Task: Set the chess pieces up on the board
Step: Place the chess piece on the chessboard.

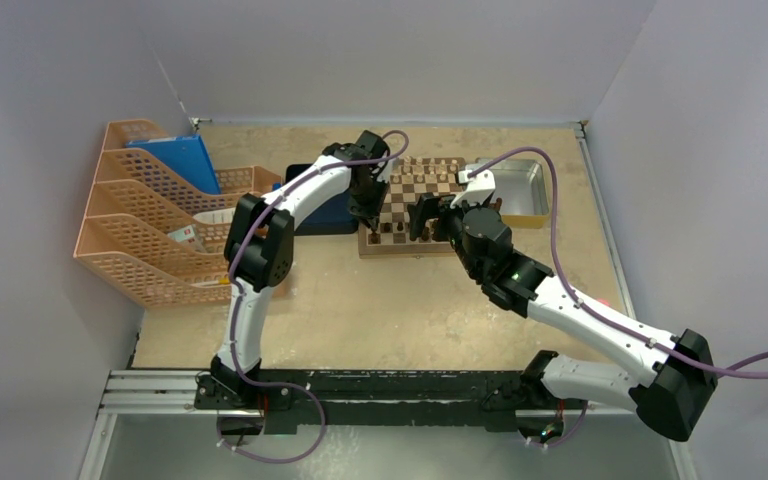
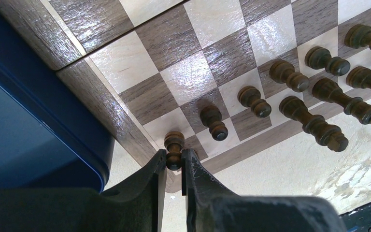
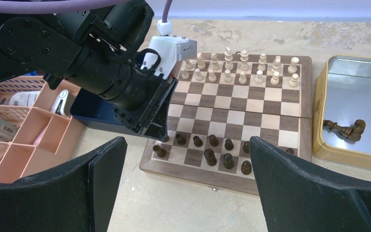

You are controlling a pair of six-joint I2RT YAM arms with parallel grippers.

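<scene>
left pincer pressed onto a single dark chessman, its two fingers flanking the stem over the left-edge square just behind the corner square at 7 o'clock of the board. the foot of the piece is hidden between the fingers, so whether it already bears on the square cannot be told. the narrow side grip keeps the fingers clear of the neighbouring dark chessmen, which partly fill the two near rows. the right pincer hovers spread wide above the board's 6 o'clock edge, pinching nothing, presumably held back so the two arms do not crowd one corner. light chessmen occupy the 12 o'clock rows. two dark stragglers lie toppled in the silver tray at 3 o'clock, likely the right arm's next pickup. the blue tray sits just beside the board at 9 o'clock on the tabletop.
</scene>
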